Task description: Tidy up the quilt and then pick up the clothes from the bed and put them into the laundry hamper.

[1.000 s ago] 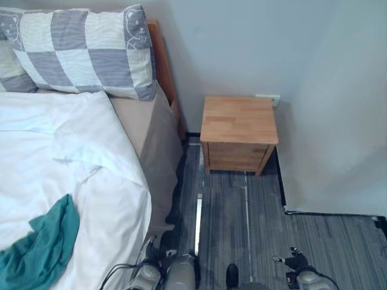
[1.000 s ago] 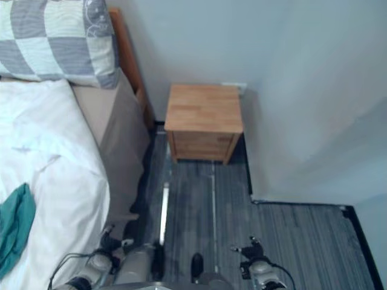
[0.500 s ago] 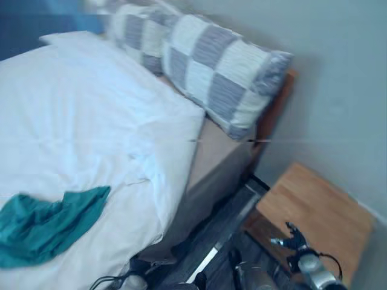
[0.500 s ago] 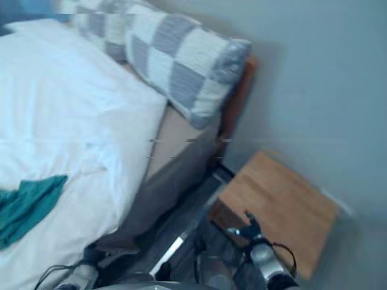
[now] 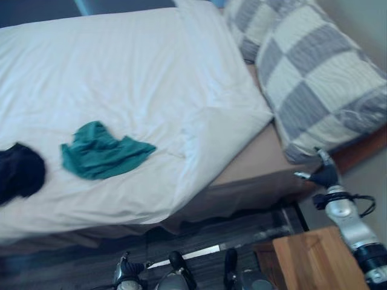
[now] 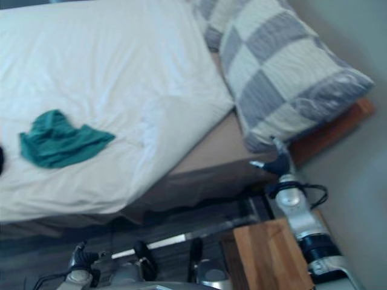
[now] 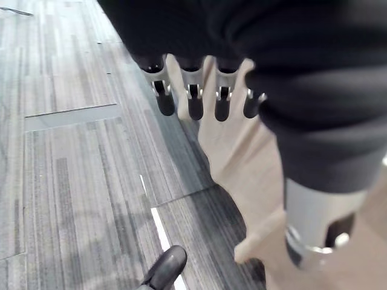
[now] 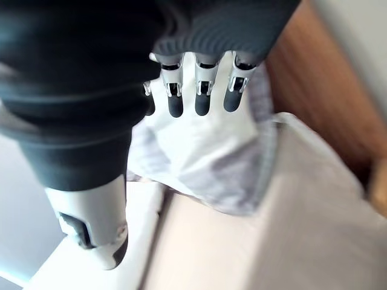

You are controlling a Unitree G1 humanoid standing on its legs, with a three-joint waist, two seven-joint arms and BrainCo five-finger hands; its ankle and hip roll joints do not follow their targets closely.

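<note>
1. Two garments lie on the white quilt (image 5: 139, 78): a crumpled teal cloth (image 5: 100, 151) and a black cloth (image 5: 21, 171) close beside it.
2. My right hand (image 5: 323, 175), fingers straight, hangs beside the checked grey-and-white pillow (image 5: 314, 90); I'd smooth the folded quilt corner first.
3. My left hand (image 7: 199, 96) is relaxed over the floor.
4. I see no hamper.

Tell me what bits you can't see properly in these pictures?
- Dark garment on the white quilt: the left eye view's edge cuts it off, so I cannot tell what kind it is.
- Teal garment: crumpled, so its kind is unclear.
- Wooden nightstand: cut by the bottom edge, partly behind the right hand's arm.
- Second checked pillow: mostly behind the nearer checked pillow.
- Left hand: straight fingers over the floor.
</note>
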